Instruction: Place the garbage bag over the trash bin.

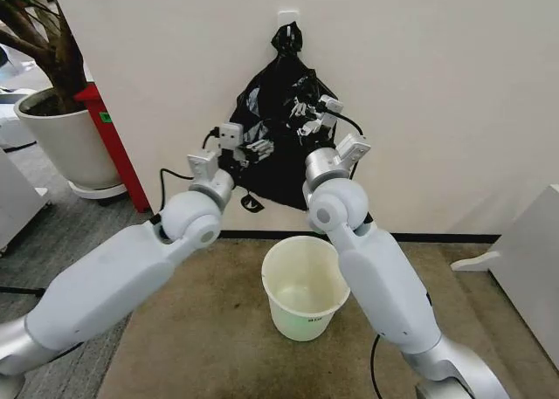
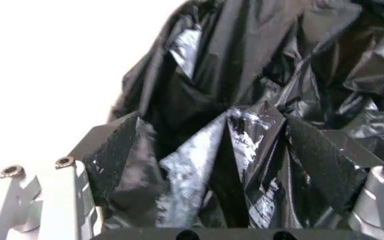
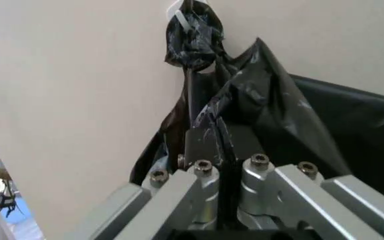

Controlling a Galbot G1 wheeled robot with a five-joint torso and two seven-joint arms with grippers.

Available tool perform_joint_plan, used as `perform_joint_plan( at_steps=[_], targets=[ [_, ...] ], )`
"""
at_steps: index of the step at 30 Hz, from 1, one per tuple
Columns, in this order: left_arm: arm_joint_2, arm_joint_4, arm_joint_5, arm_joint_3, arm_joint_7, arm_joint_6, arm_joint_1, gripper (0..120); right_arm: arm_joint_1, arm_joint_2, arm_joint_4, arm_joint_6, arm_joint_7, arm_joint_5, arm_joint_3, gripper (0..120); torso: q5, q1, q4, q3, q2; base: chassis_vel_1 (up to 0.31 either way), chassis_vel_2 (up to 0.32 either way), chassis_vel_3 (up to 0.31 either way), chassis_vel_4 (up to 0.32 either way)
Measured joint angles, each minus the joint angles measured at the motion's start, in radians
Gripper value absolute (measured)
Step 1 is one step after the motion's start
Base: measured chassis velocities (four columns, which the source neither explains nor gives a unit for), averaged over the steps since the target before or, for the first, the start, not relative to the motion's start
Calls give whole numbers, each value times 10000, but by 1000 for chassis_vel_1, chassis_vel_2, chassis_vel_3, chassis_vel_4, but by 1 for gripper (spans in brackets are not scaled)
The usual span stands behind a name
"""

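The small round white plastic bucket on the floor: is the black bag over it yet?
No. The white bucket stands open and unlined, while the glossy black plastic bag hangs on the wall.

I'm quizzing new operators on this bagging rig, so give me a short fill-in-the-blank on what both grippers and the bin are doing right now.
1. The garbage bag hangs from a hook on the ____.
2. The right gripper is ____ on a fold of the bag.
3. The left gripper has its fingers spread ____ against the bag.
4. The trash bin stands on the floor with ____ bag over its rim.

Missing words: wall; shut; open; no
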Motion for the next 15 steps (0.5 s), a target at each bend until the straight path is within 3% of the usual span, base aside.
perform_joint_plan(
  at_steps=[15],
  targets=[
    [-153, 121, -473, -682, 189, -364, 356, 84, -125, 52, 126, 18, -20, -68, 109, 0, 2, 0, -1, 0, 0, 0, 0, 0, 0]
  ],
)
